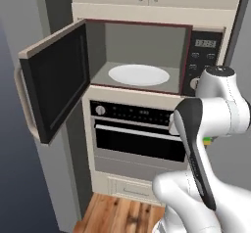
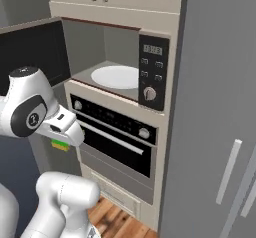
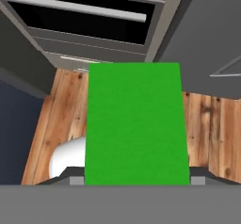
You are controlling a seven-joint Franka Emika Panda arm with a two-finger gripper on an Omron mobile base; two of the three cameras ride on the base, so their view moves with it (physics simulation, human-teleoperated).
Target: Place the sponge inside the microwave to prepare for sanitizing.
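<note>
The microwave [image 1: 142, 41] [image 2: 95, 42] is built in at chest height, its black glass door [image 1: 55, 82] swung wide to the left. A white turntable [image 1: 138, 74] [image 2: 116, 77] lies in the grey cavity, and the dark panel with a silver knob [image 2: 149, 93] is on the right. My gripper [image 3: 136, 180] [image 2: 61, 141] is shut on the sponge [image 3: 134, 126], a bright green block with a yellow layer [image 2: 60, 145] [image 1: 208, 140]. It hangs below and to the right of the cavity, at oven height, pointing down at the floor.
A black-fronted oven [image 1: 139, 134] [image 2: 117, 139] with a silver handle bar sits directly under the microwave. Tall grey cabinet fronts [image 2: 215, 107] rise on the right. Wood floor [image 3: 52, 119] lies below. The open door juts out into the room at the left.
</note>
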